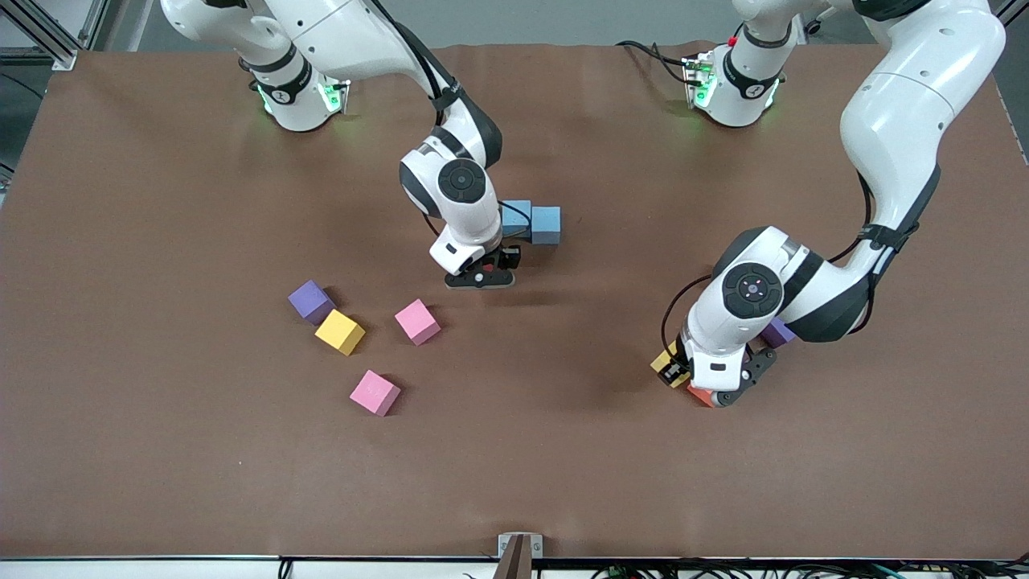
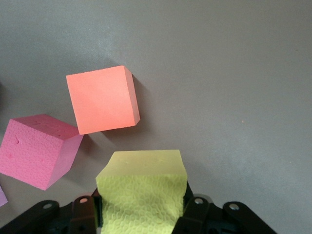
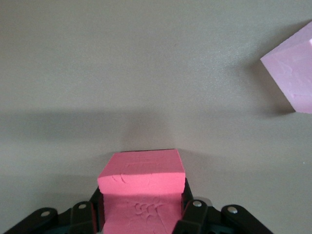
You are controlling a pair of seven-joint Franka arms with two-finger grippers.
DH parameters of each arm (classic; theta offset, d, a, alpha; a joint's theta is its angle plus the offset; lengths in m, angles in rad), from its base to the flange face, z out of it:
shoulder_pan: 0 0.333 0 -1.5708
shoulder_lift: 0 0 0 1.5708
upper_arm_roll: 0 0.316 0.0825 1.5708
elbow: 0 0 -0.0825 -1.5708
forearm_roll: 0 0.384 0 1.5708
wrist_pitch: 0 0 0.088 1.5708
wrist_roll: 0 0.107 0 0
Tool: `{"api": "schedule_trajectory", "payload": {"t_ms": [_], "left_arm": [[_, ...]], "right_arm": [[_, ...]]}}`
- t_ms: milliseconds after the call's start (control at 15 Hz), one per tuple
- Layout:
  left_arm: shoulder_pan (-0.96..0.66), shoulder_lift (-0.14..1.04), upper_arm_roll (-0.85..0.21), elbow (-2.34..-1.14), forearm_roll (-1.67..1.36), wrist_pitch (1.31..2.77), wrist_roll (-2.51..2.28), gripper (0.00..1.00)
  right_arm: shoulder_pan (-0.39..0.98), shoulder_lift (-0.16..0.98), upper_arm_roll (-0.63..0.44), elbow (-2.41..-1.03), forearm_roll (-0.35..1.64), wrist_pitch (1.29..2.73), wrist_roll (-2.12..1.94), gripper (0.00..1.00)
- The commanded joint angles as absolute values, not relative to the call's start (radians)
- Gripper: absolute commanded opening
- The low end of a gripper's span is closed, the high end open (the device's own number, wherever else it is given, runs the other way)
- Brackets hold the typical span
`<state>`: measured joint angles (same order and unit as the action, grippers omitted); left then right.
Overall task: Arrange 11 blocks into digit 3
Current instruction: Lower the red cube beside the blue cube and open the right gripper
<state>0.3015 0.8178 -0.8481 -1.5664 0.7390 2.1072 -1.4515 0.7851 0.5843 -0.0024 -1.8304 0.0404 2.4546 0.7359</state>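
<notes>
Left gripper (image 2: 141, 214), low over the tabletop (image 1: 563, 466) toward the left arm's end, clenched on a yellow-green block (image 2: 141, 190). Just beside it on the tabletop lie an orange-red block (image 2: 103, 99) and a deep pink block (image 2: 39, 150), touching each other at a corner; in the front view most of this cluster is hidden under the arm, so its full count cannot be told.

Right gripper (image 3: 141, 214), near the tabletop's middle, grasping a bright pink block (image 3: 142, 183) that appears to sit on or just above the surface. Beside this gripper, two light blue blocks (image 1: 537, 223) stand touching in a short row: probably the start of the digit 3.

Toward the right arm's end, four loose blocks wait: a purple block (image 1: 310, 301) touching a yellow block (image 1: 339, 331), a pink block (image 1: 417, 321) near them, and another pink block (image 1: 375, 392) nearer the front camera.

Progress, as judged: early. Two blocks laid, a third arriving, a fourth picked up; most of the eleven remain unplaced.
</notes>
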Motion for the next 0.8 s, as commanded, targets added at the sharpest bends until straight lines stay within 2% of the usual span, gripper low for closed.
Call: {"api": "schedule_trajectory", "payload": {"t_ms": [0,732], "left_arm": [[0.295,0.805,-0.845,-1.560,0.727,2.089,-1.451,0.41],[0.293,0.804,-0.845,-1.560,0.726,2.089,-1.451,0.41]], "right_arm": [[0.796,0.558,-0.009,-1.864,0.055,2.457,0.747,0.05],[0.790,0.561,-0.009,-1.867,0.054,2.457,0.747,0.05]]}}
